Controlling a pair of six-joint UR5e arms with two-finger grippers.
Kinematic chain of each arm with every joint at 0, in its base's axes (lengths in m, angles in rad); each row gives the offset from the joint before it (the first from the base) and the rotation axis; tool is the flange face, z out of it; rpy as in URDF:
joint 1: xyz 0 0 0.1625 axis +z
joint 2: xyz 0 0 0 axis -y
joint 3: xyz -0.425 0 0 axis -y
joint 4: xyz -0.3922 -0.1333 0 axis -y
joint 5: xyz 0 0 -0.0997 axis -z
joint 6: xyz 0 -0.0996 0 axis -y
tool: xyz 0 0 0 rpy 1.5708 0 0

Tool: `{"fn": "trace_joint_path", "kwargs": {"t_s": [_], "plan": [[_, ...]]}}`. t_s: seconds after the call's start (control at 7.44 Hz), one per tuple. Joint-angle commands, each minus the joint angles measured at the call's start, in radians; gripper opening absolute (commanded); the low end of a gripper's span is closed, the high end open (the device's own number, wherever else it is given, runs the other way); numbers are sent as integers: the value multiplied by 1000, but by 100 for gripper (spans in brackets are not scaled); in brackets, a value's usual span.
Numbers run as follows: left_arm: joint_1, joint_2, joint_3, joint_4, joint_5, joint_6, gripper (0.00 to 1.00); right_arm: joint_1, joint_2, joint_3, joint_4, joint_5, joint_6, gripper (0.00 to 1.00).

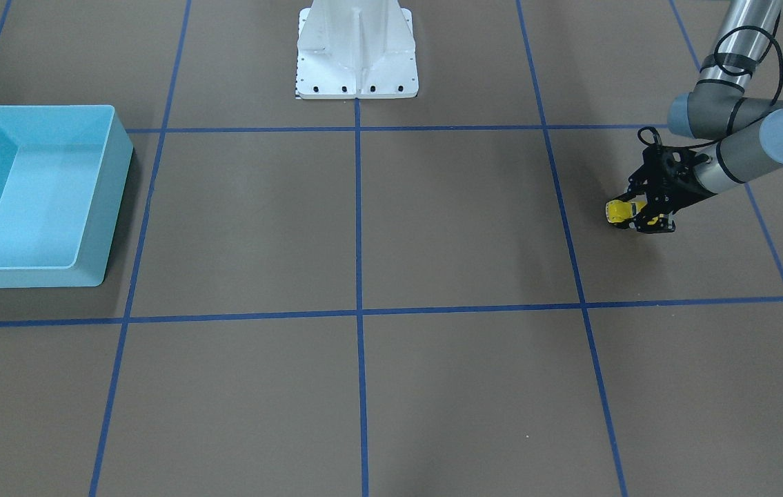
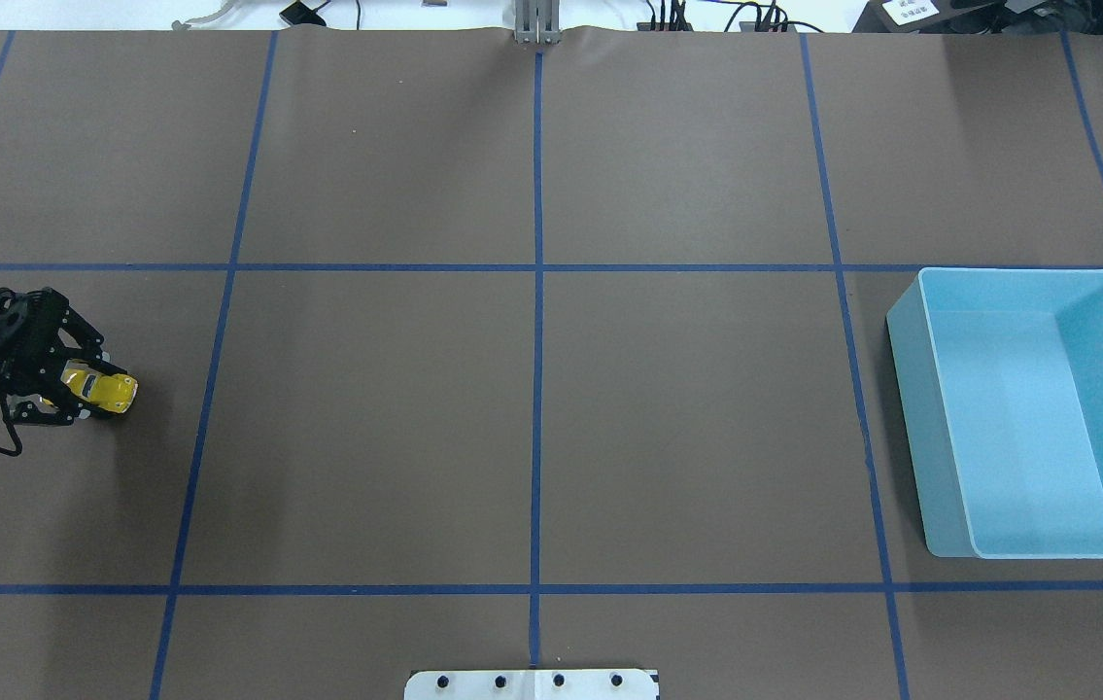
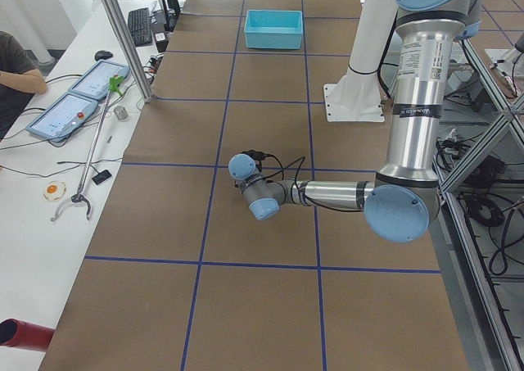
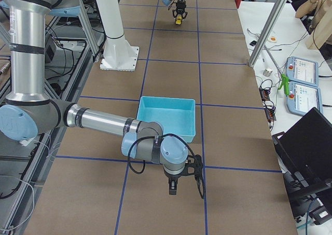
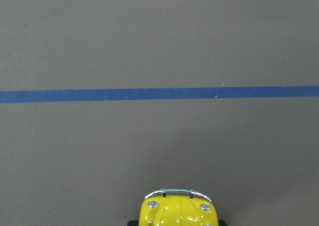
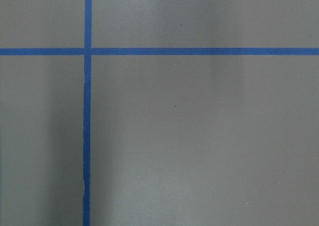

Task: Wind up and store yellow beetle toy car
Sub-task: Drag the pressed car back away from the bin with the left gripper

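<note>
yellow beetle toy car (image 5: 178, 211): cut off, wrist view bottom | right pincer (image 4: 173, 190): state unreadable

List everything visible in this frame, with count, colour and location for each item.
toy car: one, yellow, at the table's left end, in the left tool
bin: one, light blue, empty, at the table's right end
table: one, brown top
tape lines: several, blue, a grid across the table
robot base: one, white, mid-table on the robot's side
touch panels: two, grey-blue, side desk
laptop: one, black, side desk
person: one, partly in view, at the side desk
left tool: one, black, shut on the toy car
right tool: one, black, over bare table beside the bin; open or shut unclear
</note>
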Motion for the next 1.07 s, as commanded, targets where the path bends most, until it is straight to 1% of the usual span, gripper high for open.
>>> {"fn": "trace_joint_path", "kwargs": {"t_s": [0.0, 0.54, 0.67, 0.94], "plan": [[-29, 0, 26, -21, -35, 2, 0, 0, 0, 0, 0, 0, 0, 100], [-47, 0, 50, -27, -43, 29, 0, 0, 0, -2, 0, 0, 0, 100], [-47, 0, 68, -50, -46, 29, 0, 0, 0, -2, 0, 0, 2, 100], [-55, 0, 74, -58, -48, 29, 0, 1, 0, -2, 0, 0, 2, 100]]}}
